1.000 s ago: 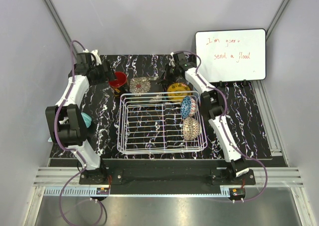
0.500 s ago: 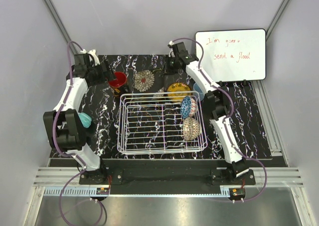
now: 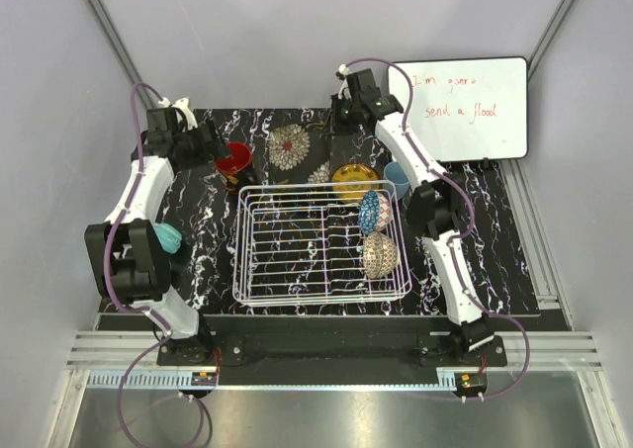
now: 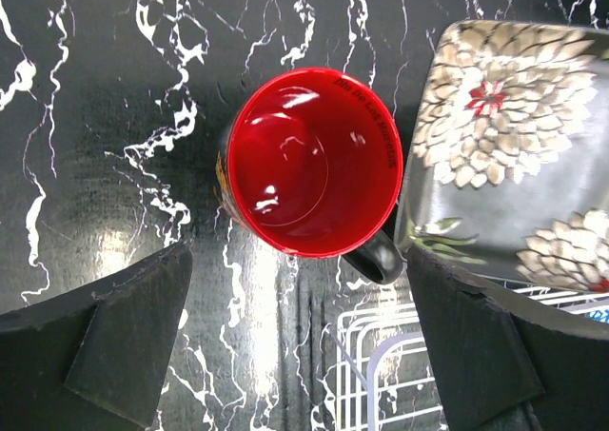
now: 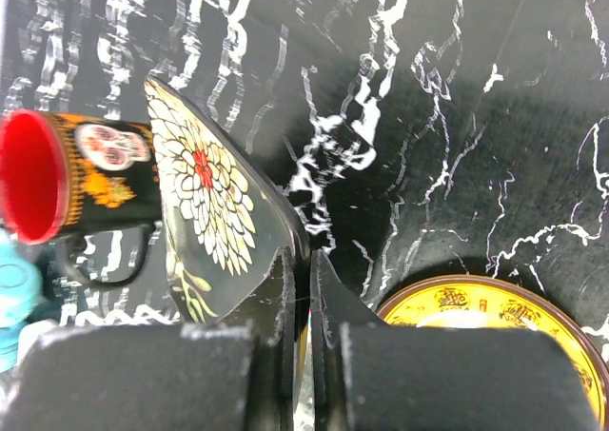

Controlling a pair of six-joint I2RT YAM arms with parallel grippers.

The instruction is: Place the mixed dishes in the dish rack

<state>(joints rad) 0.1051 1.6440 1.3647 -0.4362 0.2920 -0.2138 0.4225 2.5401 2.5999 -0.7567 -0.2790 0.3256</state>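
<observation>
The right gripper (image 5: 306,274) clamps the rim of one floral dark-backed saucer (image 5: 214,212), tilted. The left gripper (image 4: 300,260) gapes over one glossy red mug (image 4: 314,160) on the black marbled tabletop (image 4: 95,117) — two bowls, a blue patterned bowl (image 3: 374,211) and a beige-brown patterned bowl (image 3: 379,255), stand on edge in the white wire dish rack (image 3: 287,260).

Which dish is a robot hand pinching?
The floral saucer, its edge pinched by the right gripper. The yellow plate and red mug sit ungripped on the table.
</observation>
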